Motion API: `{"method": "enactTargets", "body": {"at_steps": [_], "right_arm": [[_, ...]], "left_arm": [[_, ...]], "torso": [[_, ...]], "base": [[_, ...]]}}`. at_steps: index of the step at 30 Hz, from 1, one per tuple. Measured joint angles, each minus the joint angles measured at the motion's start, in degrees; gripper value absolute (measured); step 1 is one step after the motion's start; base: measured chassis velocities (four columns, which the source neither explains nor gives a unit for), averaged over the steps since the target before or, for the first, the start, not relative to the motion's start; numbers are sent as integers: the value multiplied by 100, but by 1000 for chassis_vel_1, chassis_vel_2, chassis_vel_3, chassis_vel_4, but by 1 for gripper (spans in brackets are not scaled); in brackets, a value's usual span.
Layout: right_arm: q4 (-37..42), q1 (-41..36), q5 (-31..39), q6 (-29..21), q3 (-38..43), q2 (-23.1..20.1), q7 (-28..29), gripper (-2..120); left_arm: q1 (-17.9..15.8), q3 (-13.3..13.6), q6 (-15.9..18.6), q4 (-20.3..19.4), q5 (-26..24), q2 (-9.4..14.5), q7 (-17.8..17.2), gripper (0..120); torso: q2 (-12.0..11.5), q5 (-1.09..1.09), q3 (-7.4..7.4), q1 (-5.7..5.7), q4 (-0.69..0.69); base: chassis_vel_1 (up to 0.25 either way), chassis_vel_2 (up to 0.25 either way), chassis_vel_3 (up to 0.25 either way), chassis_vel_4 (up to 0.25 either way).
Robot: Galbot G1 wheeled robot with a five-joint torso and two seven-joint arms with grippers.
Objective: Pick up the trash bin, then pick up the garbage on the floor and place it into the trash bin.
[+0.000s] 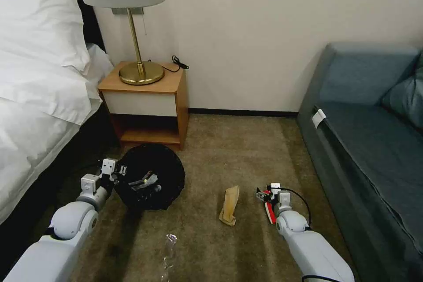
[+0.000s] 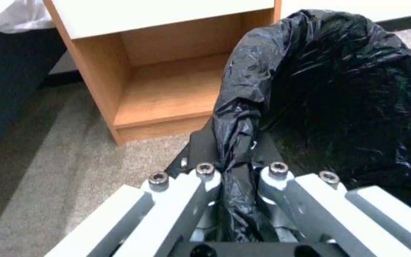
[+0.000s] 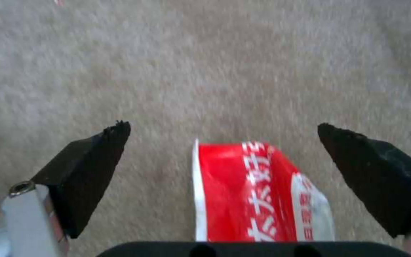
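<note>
Olive-brown carpet (image 1: 246, 150) runs across a bedroom floor, short-piled and flat. Take the wooden nightstand (image 1: 147, 103) as the anchor: a bed (image 1: 35, 83) with white linen lies to its left, a blue-grey fabric sofa (image 1: 370, 132) well off to its right, and a brass lamp (image 1: 136, 22) with a pale shade stands on top. Just in front of the nightstand's open lower shelf is the trash bin (image 1: 152, 180), round, its crinkly glossy black liner draped over the rim, with some litter inside. The left gripper (image 1: 115, 171) is at the bin's edge on the bed side — in the left wrist view its fingers (image 2: 205, 182) are pinched tight on a bunched fold of the liner (image 2: 236, 142). Further out from the nightstand, toward the sofa, a crumpled tan paper bag (image 1: 230, 205) lies flat on the carpet. Beyond it, the right gripper (image 1: 265, 197) hangs low with its jaws spread wide, holding nothing — the red-and-white packet (image 3: 258, 192), shiny and creased, lies on the carpet between the black fingertips (image 3: 96, 171), touching neither. A clear plastic wrapper (image 1: 168, 251) lies nearest the robot.
</note>
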Motion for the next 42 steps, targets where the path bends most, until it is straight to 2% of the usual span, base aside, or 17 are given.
{"method": "enactTargets", "body": {"at_steps": [6, 16, 30, 38, 42], "right_arm": [[-362, -6, -39, 27, 31, -75, -207, 100], [-559, -149, -16, 74, 121, -87, -409, 100], [-1429, 57, -170, 762, 186, 63, -740, 100], [-1805, 360, -155, 825, 178, 176, -981, 100], [-1884, 410, -133, 852, 187, 194, -1127, 91]], "left_arm": [[-57, 20, -24, 133, 2, 33, 38, 4], [-50, 38, -25, 120, -9, 41, 48, 4], [48, 47, -37, 90, 66, -69, 47, 4], [-74, 90, -154, 370, 126, -158, 113, 4], [-121, 96, -160, 423, 94, -132, 135, 4]], "torso": [[0, 0, 0, 1, 0], [1, 0, 0, 1, -1], [1, 1, -1, 1, 1], [2, 2, -1, 0, 1], [2, -1, -2, 0, 0]], "base": [[0, 0, 0, 0], [0, 0, 0, 0], [0, 0, 0, 0], [0, 0, 0, 0], [0, 0, 0, 0]]}}
